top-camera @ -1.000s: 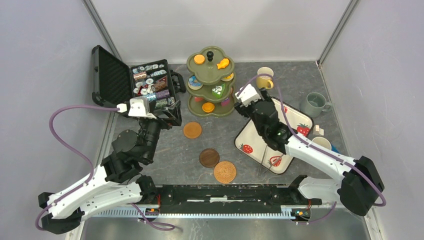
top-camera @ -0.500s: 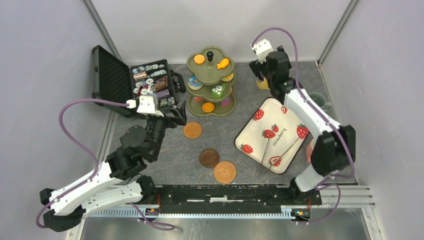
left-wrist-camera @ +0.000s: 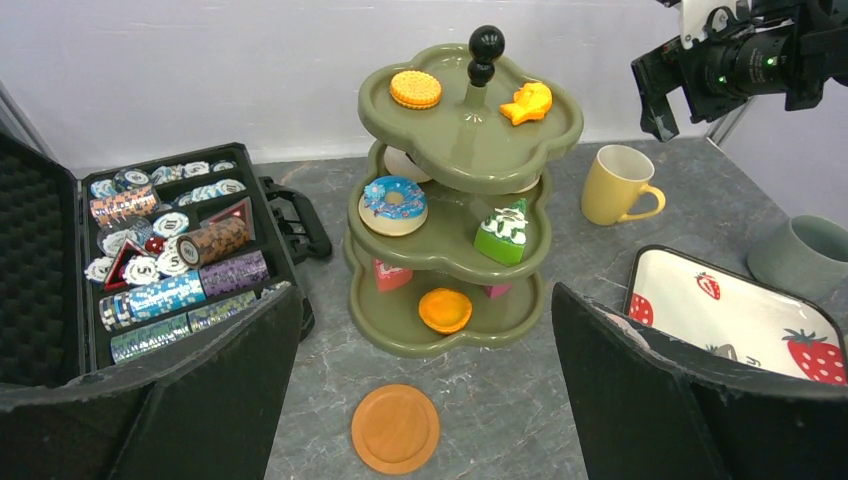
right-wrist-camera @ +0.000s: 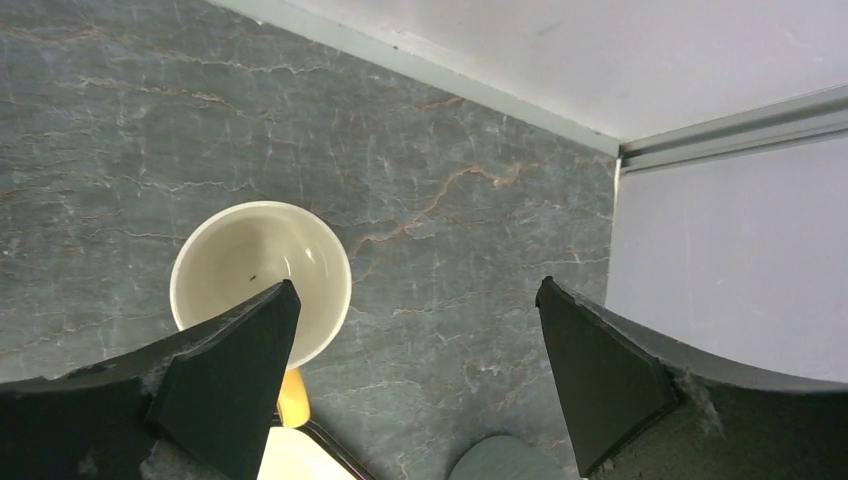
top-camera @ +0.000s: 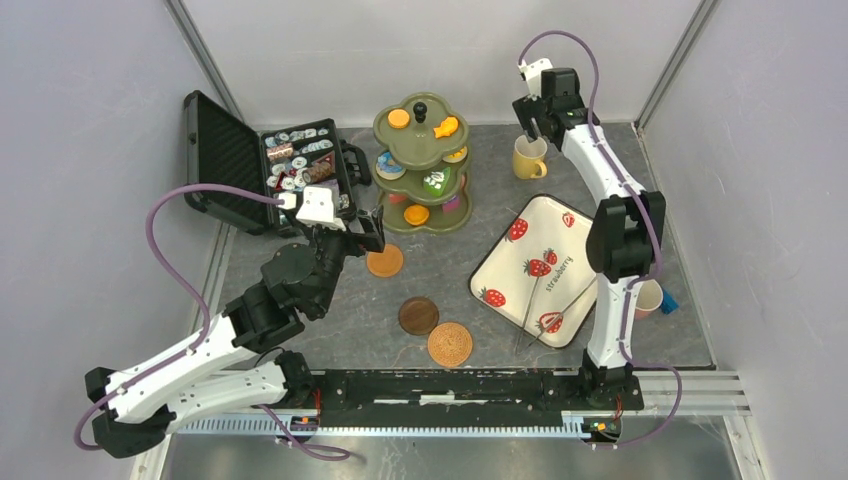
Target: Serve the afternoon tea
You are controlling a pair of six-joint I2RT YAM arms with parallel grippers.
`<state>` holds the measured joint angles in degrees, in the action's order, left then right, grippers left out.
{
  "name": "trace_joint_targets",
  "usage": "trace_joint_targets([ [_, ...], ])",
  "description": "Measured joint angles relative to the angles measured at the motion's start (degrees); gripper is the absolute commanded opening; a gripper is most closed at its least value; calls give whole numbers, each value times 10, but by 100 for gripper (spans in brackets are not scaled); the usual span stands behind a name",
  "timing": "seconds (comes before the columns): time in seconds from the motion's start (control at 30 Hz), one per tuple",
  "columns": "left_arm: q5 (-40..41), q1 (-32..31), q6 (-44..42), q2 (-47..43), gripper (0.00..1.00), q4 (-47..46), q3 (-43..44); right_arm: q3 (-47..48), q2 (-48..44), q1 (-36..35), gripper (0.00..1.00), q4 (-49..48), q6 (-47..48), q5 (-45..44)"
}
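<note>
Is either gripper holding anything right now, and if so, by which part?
Nothing is held. The left gripper stands open near the orange coaster; the right gripper hangs open above the yellow mug, clear of it.

Stand (top-camera: 420,140) behind three coasters (top-camera: 418,315), case (top-camera: 222,160) to its left, tray (top-camera: 500,270) right (mug (top-camera: 528,157) behind tray)

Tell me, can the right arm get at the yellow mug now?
Probably yes: the open right gripper hangs just above the yellow mug, slightly to one side, and nothing stands between them.
</note>
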<state>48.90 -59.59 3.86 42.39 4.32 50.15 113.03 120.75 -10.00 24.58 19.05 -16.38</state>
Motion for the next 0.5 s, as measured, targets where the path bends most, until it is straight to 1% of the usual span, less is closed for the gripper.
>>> trace_joint_targets([
  [0.07, 0, 0, 0, 4, 100, 0, 0, 4, 12, 2, 90, 3, -3, 5],
  [0.37, 1, 0, 0, 21, 100, 2, 9, 4, 59, -2, 82, 0, -17, 9],
  [0.43, 1, 0, 0, 24, 100, 3, 9, 10, 76, -1, 78, -1, -17, 7],
  [0.5, 2, 0, 0, 26, 100, 3, 9, 24, 95, -1, 70, -2, -17, 7],
])
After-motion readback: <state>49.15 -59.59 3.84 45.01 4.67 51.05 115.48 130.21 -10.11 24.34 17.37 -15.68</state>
